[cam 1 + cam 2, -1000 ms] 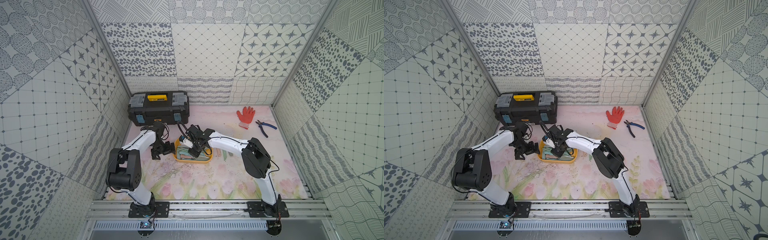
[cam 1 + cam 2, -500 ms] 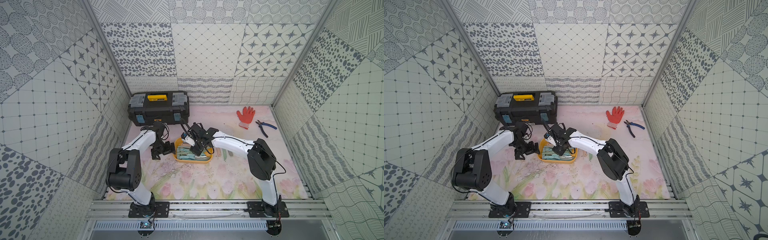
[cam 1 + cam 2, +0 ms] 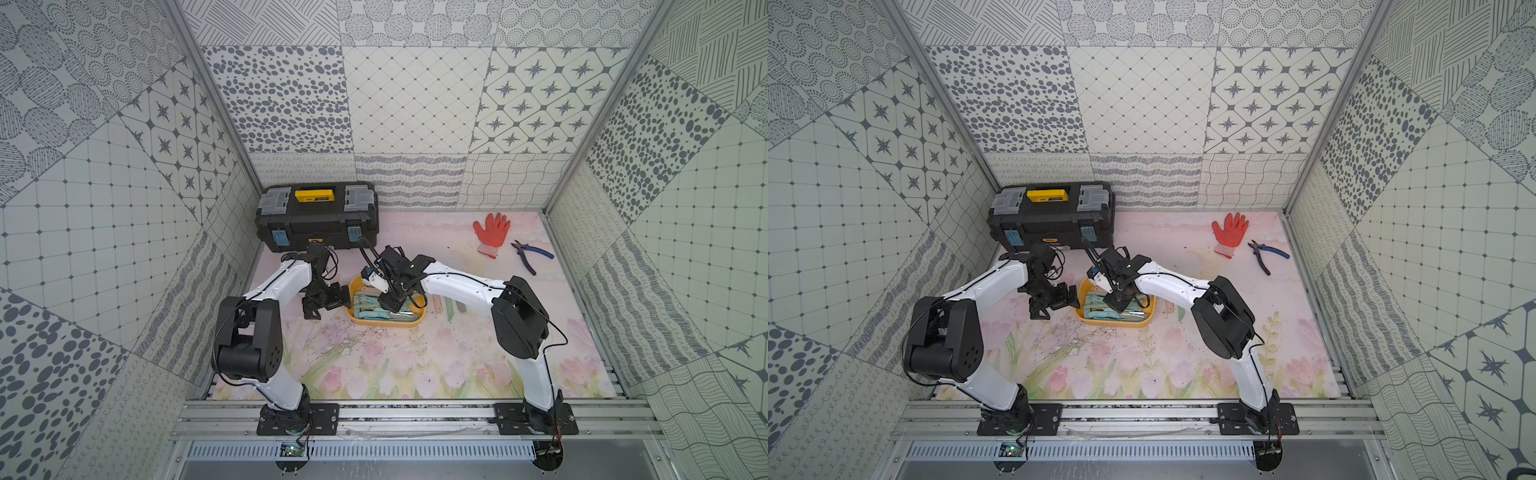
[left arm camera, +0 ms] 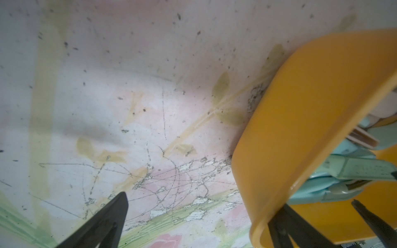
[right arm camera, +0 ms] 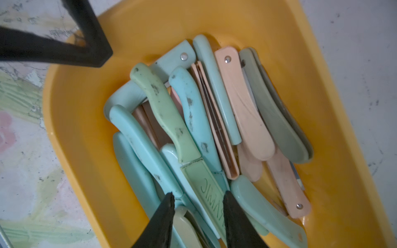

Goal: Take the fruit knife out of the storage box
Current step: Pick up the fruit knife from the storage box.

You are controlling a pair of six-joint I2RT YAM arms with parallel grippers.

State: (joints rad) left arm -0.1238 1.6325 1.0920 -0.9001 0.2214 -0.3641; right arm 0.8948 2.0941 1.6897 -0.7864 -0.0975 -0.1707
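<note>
Right gripper (image 5: 198, 194), floral mat (image 3: 374, 365), patterned walls (image 3: 415, 104)

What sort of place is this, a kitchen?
Probably a robot test booth, not a kitchen: left arm and right arm bolted to a metal rail, patterned wall panels all around, and staged props such as a black toolbox and orange glove.

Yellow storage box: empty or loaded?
Loaded. The storage box holds a heap of pastel knives, blue, green and pink; the right gripper straddles a green knife.
</note>
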